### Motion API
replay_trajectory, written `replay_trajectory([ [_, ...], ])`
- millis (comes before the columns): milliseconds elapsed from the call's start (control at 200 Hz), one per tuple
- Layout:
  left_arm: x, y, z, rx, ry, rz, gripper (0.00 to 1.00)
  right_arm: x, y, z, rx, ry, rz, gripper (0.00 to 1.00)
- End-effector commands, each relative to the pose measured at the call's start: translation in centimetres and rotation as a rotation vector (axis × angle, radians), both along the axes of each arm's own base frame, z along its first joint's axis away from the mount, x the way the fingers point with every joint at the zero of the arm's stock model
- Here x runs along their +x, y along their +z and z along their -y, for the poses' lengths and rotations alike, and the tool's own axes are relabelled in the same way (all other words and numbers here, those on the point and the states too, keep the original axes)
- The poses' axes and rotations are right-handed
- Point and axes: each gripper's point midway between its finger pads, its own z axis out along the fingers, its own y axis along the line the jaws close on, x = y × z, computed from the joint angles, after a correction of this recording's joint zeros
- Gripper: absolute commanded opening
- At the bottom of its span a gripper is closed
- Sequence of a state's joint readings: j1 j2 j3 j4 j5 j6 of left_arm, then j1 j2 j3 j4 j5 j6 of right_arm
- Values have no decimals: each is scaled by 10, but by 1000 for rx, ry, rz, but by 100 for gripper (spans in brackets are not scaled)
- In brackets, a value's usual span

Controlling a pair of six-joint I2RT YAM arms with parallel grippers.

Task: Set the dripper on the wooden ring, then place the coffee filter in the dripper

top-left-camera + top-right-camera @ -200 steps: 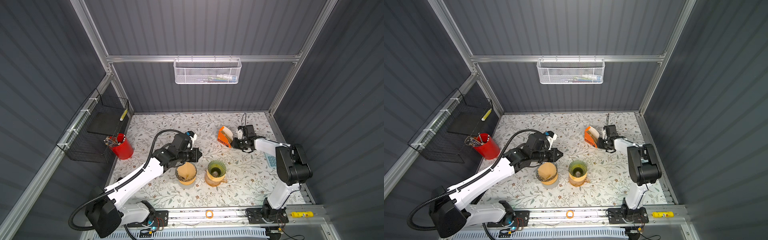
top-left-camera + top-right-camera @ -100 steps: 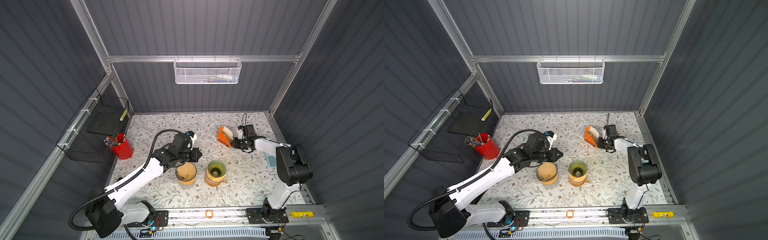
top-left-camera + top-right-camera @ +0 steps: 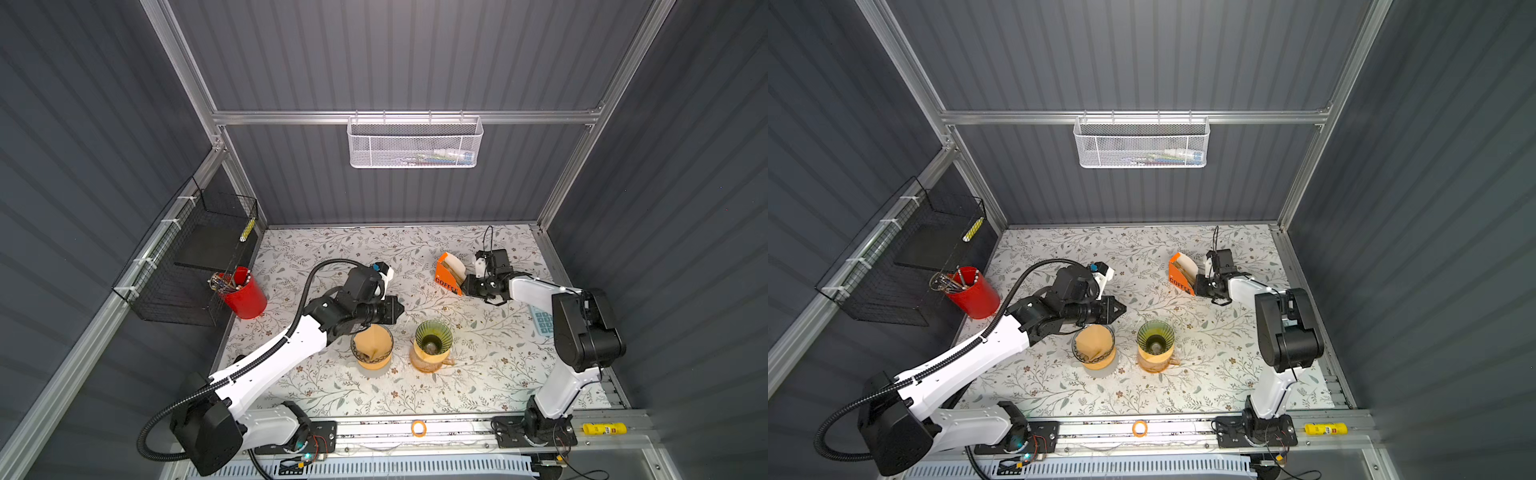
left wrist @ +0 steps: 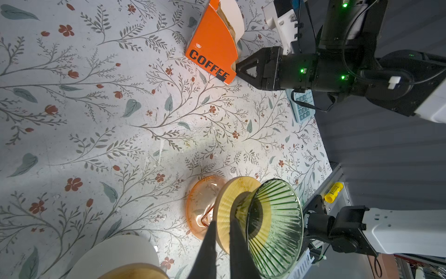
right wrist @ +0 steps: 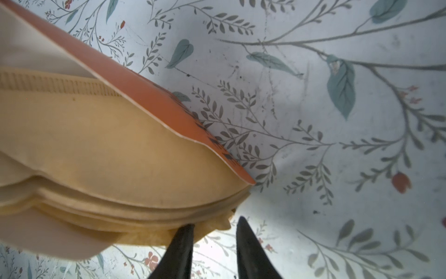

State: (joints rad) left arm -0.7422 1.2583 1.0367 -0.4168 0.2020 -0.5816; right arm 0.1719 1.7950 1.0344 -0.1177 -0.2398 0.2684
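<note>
Both grippers: unmoved, I judge.
Right gripper (image 5: 216, 222): parted at filter stack (image 5: 120, 169), one o'clock; nothing gripped.
Left gripper (image 4: 222, 221): closed, empty.

We are looking into a robotics lab cell: grey ribbed walls (image 3: 395, 54), aluminium framing (image 3: 291, 117) across the top, a white robot arm (image 3: 286, 349) lower left.

At left, red cup (image 3: 245, 300) (holding utensils) beside black wire basket (image 3: 187, 270); white mesh basket (image 3: 415, 145) on rear wall.
</note>
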Motion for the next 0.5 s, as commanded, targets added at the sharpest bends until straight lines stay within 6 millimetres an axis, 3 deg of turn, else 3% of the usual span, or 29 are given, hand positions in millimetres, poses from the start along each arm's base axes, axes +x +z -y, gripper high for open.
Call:
replay_trajectory([
  [0,1,8,-2,-22,13,10,14,4,9,-6,11,26,38,32],
  [495,-1,11,-4,-28,15,14,14,-3,13,-10,44,43,46,24],
])
